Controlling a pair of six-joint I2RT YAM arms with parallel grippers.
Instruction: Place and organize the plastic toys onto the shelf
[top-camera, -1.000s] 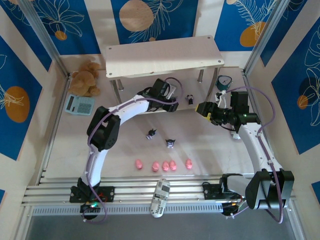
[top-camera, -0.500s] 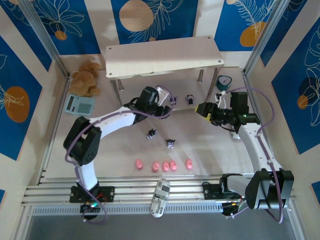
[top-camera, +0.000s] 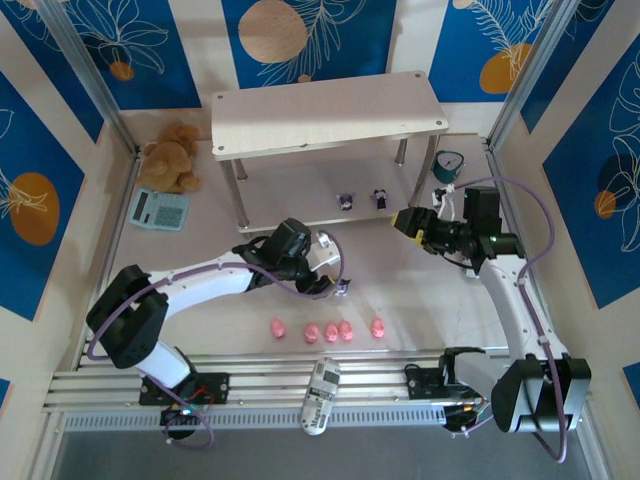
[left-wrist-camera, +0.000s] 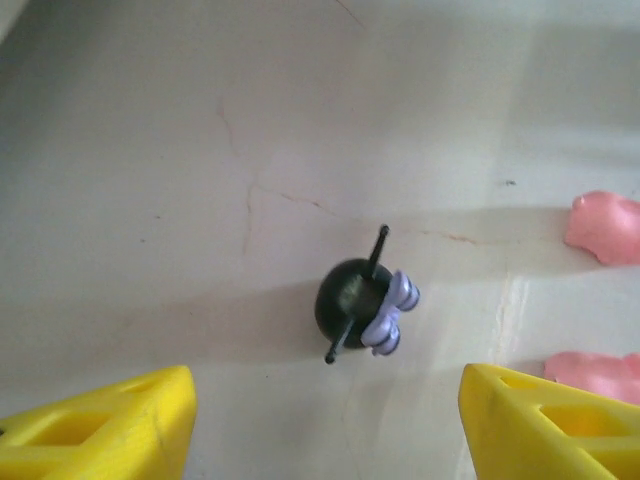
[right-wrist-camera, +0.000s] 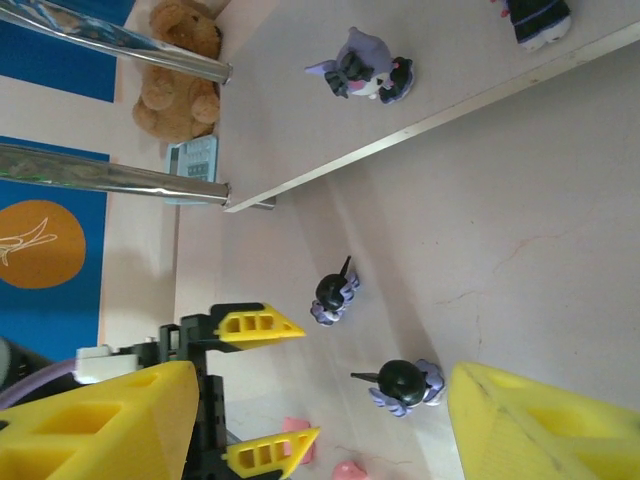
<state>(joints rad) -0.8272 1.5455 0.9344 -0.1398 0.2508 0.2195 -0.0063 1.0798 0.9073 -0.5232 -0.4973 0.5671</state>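
The pale two-tier shelf (top-camera: 320, 115) stands at the back. Two purple-and-white figurines (top-camera: 346, 201) (top-camera: 380, 197) rest on its lower board (right-wrist-camera: 450, 70). My left gripper (top-camera: 328, 264) hangs open and empty over the table. A dark figurine (left-wrist-camera: 362, 305) lies just ahead of its yellow fingers (left-wrist-camera: 130, 415). In the right wrist view two such figurines (right-wrist-camera: 333, 292) (right-wrist-camera: 405, 383) lie beside the left gripper (right-wrist-camera: 290, 385). Several pink pigs (top-camera: 331, 331) sit in a row nearer the arms. My right gripper (top-camera: 405, 220) hovers open and empty by the shelf's right end.
A brown teddy bear (top-camera: 172, 155) and a teal calculator (top-camera: 159, 209) lie at the back left. A small teal clock (top-camera: 448, 165) stands by the shelf's right leg. A white remote-like object (top-camera: 320, 395) lies on the near rails.
The left arm drew back from the shelf's lower board to the figurines on the table, leaving a second figurine on that board. The right arm barely moved.
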